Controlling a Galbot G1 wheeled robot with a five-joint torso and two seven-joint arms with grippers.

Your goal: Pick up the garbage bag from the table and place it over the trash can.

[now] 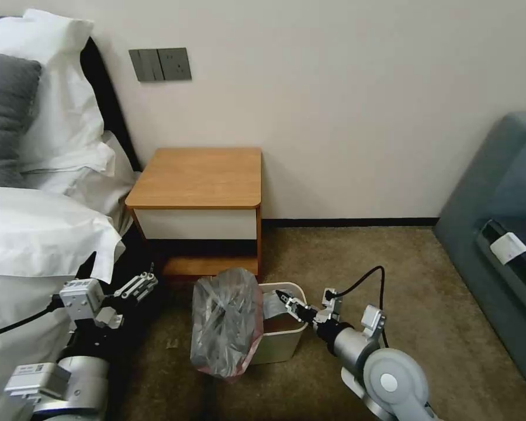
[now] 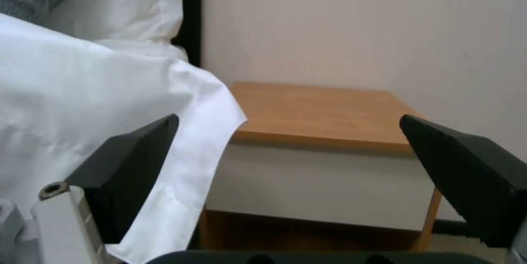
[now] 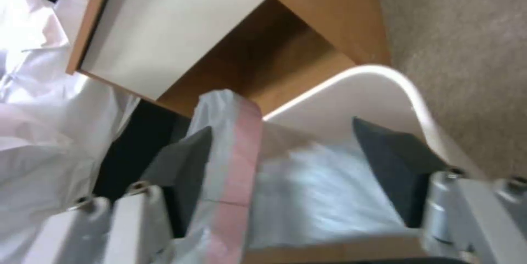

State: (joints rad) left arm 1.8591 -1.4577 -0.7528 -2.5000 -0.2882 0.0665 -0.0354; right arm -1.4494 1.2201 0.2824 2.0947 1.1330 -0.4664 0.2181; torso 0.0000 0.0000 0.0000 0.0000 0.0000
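The garbage bag is crinkly grey plastic with a pinkish edge. It hangs over the left side of the beige trash can, which stands on the carpet in front of the table. My right gripper reaches over the can's rim and is open. In the right wrist view the right gripper has its fingers wide apart. The bag's pink edge runs between the two fingers, at the can's left side. My left gripper hovers open by the bed, facing the table.
A bed with white sheets fills the left side, close to my left arm. A grey-blue sofa stands at the right. Open carpet lies between the can and the sofa. The wall runs behind the table.
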